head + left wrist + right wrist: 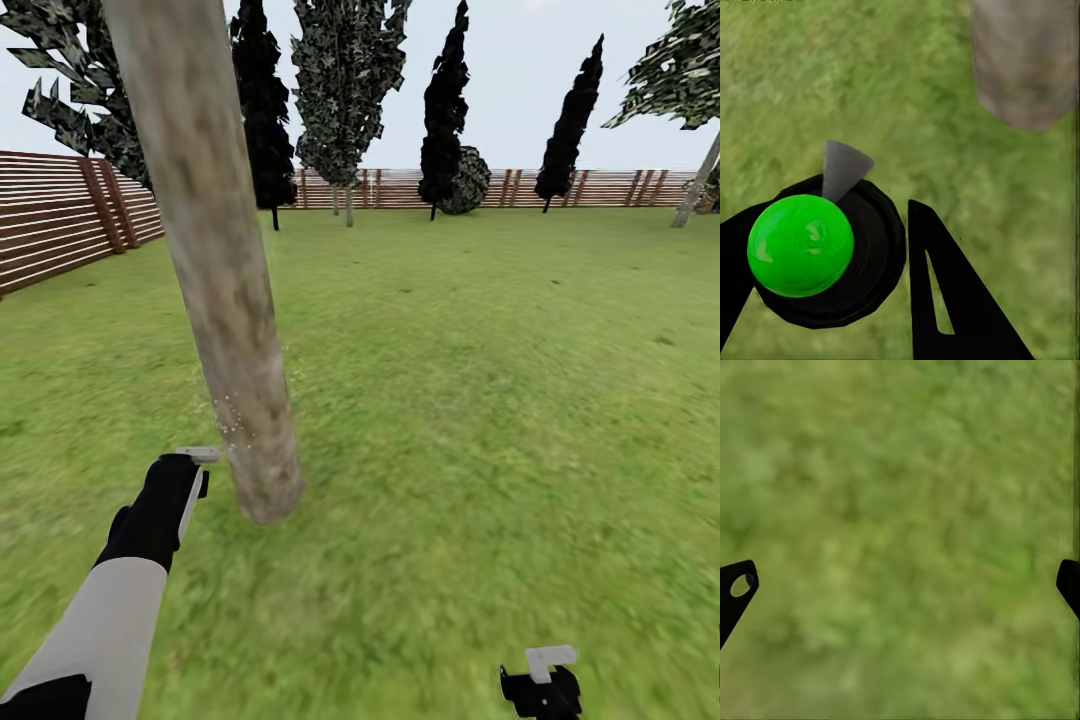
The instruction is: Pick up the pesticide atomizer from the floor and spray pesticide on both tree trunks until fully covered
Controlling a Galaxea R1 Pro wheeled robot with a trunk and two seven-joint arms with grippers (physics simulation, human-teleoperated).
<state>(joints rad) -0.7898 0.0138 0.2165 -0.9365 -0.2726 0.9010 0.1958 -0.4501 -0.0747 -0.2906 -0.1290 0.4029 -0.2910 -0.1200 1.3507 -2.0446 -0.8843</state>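
Note:
A thick pale grey-tan tree trunk [220,260] rises from the lawn just ahead on the left; its foot also appears in the left wrist view [1024,60]. Fine white specks dot the trunk low down, beside the nozzle. My left gripper [185,480] [825,225] is shut on the pesticide atomizer [801,245], a black body with a green ball top. Its grey nozzle [200,455] points at the trunk's base, a short gap away. My right gripper [540,685] [900,581] hangs open over bare grass at the lower right. A second leaning pale trunk [697,185] stands far off on the right.
A brown slat fence [60,220] runs along the left and the back of the lawn. Dark cone-shaped conifers [445,110] and a round bush [468,180] stand by the back fence. Open grass [480,380] stretches to the right of the near trunk.

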